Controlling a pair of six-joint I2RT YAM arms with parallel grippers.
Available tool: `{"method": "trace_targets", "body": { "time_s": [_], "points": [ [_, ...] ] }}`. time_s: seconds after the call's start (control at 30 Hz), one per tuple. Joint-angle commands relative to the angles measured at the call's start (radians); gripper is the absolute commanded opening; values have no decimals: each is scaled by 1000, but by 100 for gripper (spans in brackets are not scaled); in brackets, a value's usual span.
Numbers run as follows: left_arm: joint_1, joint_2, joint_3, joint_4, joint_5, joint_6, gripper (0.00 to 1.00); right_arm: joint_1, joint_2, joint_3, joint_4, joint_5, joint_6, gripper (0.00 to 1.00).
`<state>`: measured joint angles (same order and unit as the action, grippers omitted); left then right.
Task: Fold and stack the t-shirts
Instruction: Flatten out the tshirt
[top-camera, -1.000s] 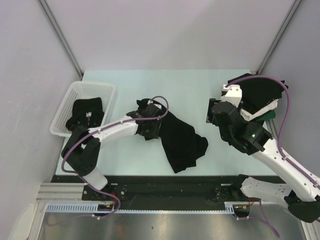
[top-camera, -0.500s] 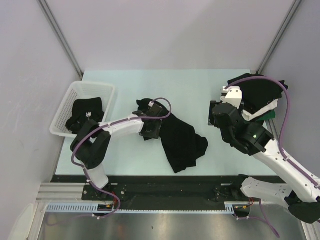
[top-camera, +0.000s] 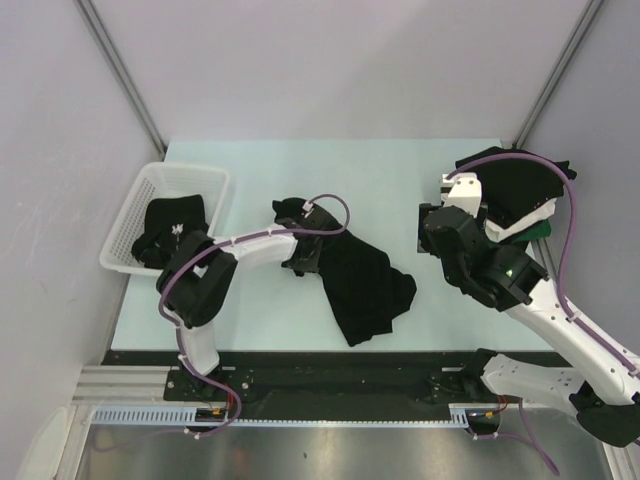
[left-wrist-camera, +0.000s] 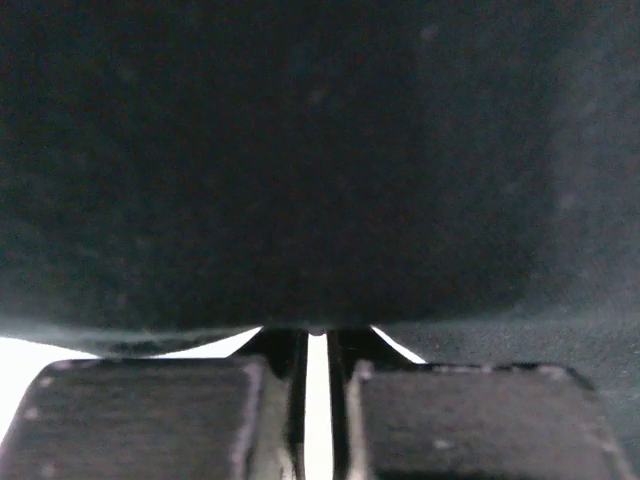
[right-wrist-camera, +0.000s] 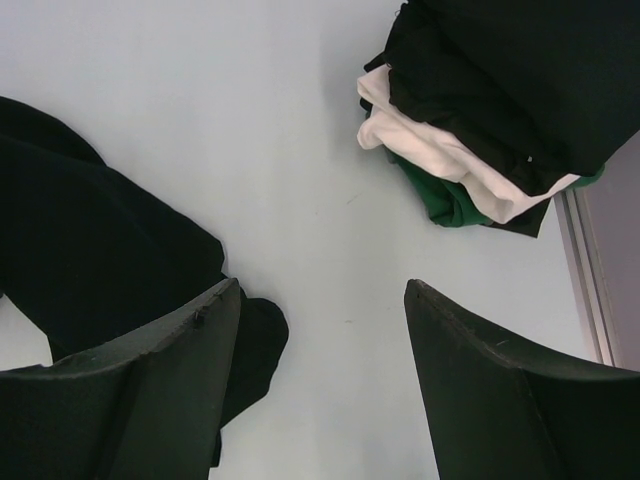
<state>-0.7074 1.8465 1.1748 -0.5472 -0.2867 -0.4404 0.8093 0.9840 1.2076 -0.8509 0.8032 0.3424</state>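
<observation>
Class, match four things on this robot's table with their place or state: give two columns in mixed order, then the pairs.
1. white plastic mesh basket
2. crumpled black cloth t-shirt
3. folded stack of black, white and green t-shirts
4. right pincer

a. far right of the table
b. open, holding nothing
c. left table edge, black shirt inside
d. mid-table, nipped by the left pincer

Pairs: 1-c, 2-d, 3-a, 4-b

top view looks straight down from high at the near side, taking in the whole desk (top-camera: 400, 180). left wrist view sits jammed right up against the black t-shirt (left-wrist-camera: 300, 150). right wrist view looks down from higher, sharing that shirt and the folded stack (right-wrist-camera: 500, 70) with the top view.
</observation>
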Motion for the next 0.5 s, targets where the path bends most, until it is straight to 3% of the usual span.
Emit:
{"method": "trace_targets", "body": {
  "time_s": [0.0,0.2,0.3,0.33,0.4,0.43,0.47],
  "points": [
    [6,-21,91,-51,-35,20,0,-4,7,10,7,8,1,72],
    [-12,-139,386,-215,-40,97,0,-9,44,7,39,2,21,72],
    [-14,-115,693,-324,-14,147,0,-9,62,0,79,-16,24,72],
    [-14,-92,905,-403,-5,170,0,-7,71,-5,99,-24,26,72],
    [-14,35,1185,-508,38,184,0,-9,82,-5,114,-36,30,72],
    [-15,84,1484,-596,59,193,0,-9,85,-5,130,-42,35,72],
    [-15,123,1593,-617,78,187,0,-7,93,-5,136,-47,33,72]
  ]
}}
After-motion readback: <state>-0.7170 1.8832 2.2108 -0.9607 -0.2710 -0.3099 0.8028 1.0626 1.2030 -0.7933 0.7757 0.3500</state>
